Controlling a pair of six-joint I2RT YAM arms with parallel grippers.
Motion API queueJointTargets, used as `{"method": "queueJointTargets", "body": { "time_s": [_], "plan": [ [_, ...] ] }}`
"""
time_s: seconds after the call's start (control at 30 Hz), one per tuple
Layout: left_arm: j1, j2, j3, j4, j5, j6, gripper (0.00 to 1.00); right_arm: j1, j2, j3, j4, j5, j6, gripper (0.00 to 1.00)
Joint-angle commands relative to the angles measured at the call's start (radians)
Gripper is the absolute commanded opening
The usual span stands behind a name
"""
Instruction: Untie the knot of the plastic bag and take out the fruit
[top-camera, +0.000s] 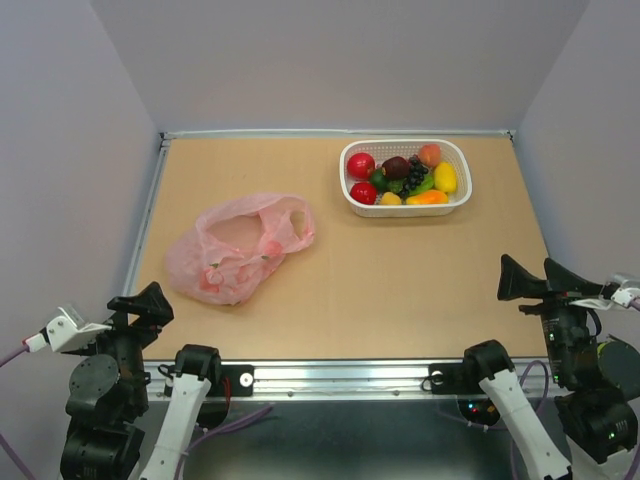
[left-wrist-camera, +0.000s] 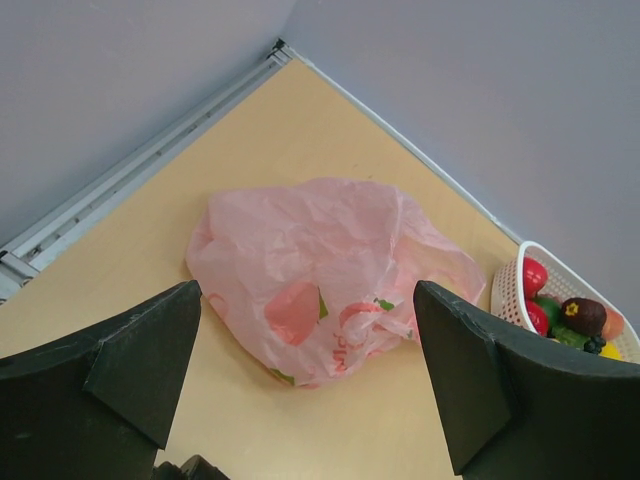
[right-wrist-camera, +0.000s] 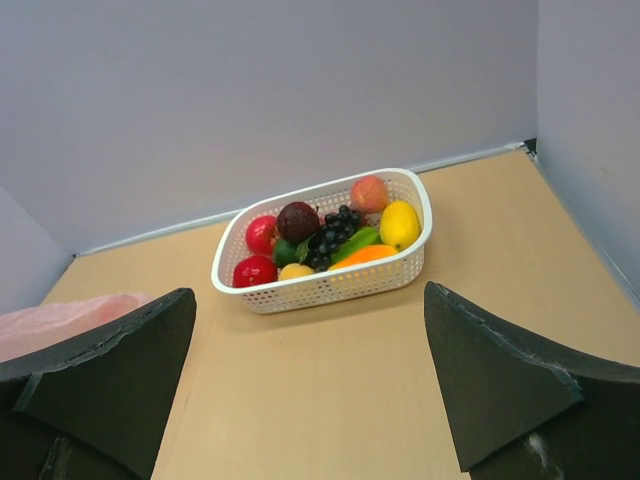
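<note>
The pink plastic bag (top-camera: 240, 248) lies crumpled and fairly flat on the left of the table, its handle loops toward the right. No knot shows. It carries red and green print, and I cannot tell if anything is inside. It also shows in the left wrist view (left-wrist-camera: 320, 270) and at the left edge of the right wrist view (right-wrist-camera: 50, 320). The fruit (top-camera: 405, 175) fills the white basket (top-camera: 400, 211) at the back right. My left gripper (top-camera: 140, 303) is open and empty, short of the bag (left-wrist-camera: 305, 300). My right gripper (top-camera: 527, 278) is open and empty, well short of the basket (right-wrist-camera: 308, 295).
The white basket (right-wrist-camera: 330, 285) holds red, maroon, yellow, orange and green pieces and dark grapes (right-wrist-camera: 335, 232); it shows at the right edge of the left wrist view (left-wrist-camera: 510, 290). Grey walls enclose the table on three sides. A metal rail (top-camera: 330, 375) runs along the near edge.
</note>
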Motion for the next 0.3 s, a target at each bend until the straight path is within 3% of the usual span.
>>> {"method": "queueJointTargets", "body": {
  "time_s": [0.0, 0.27],
  "plan": [
    [-0.002, 0.006, 0.015, -0.008, 0.022, -0.031, 0.99, 0.015, -0.022, 0.04, -0.017, 0.007, -0.002, 1.0],
    [-0.002, 0.026, 0.042, -0.045, 0.036, -0.042, 0.99, 0.018, -0.034, 0.032, -0.024, 0.012, -0.002, 1.0]
  ]
}}
